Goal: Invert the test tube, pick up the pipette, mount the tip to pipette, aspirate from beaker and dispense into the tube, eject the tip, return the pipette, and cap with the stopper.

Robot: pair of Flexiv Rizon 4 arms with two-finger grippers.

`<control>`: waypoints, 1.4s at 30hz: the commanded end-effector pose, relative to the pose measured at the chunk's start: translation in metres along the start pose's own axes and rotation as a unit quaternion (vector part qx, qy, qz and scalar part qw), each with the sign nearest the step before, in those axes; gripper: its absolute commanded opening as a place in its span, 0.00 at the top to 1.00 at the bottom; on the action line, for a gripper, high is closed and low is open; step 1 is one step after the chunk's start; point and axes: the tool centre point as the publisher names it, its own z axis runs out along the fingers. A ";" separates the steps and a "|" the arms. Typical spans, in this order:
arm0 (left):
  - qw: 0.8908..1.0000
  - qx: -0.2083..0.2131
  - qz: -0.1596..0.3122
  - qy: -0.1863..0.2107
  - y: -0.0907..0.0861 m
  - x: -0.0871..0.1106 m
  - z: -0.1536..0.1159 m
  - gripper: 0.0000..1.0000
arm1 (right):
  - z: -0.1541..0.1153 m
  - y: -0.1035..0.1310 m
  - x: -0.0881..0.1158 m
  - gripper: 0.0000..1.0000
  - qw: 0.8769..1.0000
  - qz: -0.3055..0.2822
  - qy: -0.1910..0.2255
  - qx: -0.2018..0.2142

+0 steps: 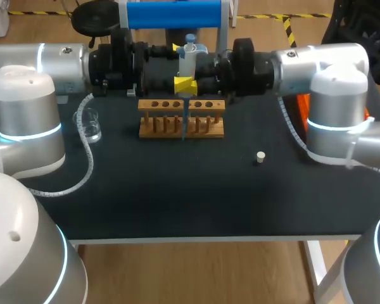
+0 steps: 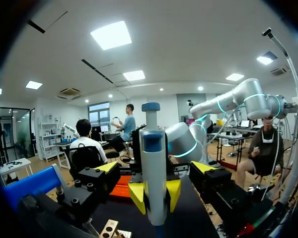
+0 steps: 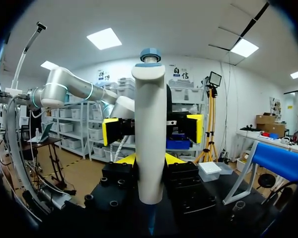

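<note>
A white pipette (image 1: 189, 52) with a blue top stands upright above the wooden tube rack (image 1: 181, 118). My right gripper (image 3: 149, 159) is shut on its body from both sides. Around the same pipette (image 2: 154, 168), my left gripper (image 2: 156, 167) stands open, its yellow tips wide apart and clear of it. A thin blue tip (image 1: 184, 124) hangs from the pipette down over the middle of the rack. I cannot make out a test tube in the rack. The glass beaker (image 1: 88, 125) stands left of the rack. A small pale stopper (image 1: 260, 157) lies to its right.
A stand with a blue bar (image 1: 174, 14) rises behind the two arms at the table's back edge. Both arms meet over the back middle of the black table (image 1: 190, 202). A cable loop (image 1: 82, 164) trails from my left arm near the beaker.
</note>
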 end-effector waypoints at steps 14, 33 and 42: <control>1.000 0.001 0.000 -0.001 0.000 0.000 0.001 0.00 | -0.058 0.013 -0.008 1.00 0.999 -0.003 0.038 0.004; 1.000 0.001 0.000 -0.001 0.000 0.000 0.001 0.00 | -0.162 0.018 -0.007 1.00 0.999 -0.020 0.031 0.031; 1.000 0.001 0.000 -0.001 0.000 0.000 0.001 0.00 | -0.220 0.013 -0.019 1.00 0.998 -0.034 -0.011 0.046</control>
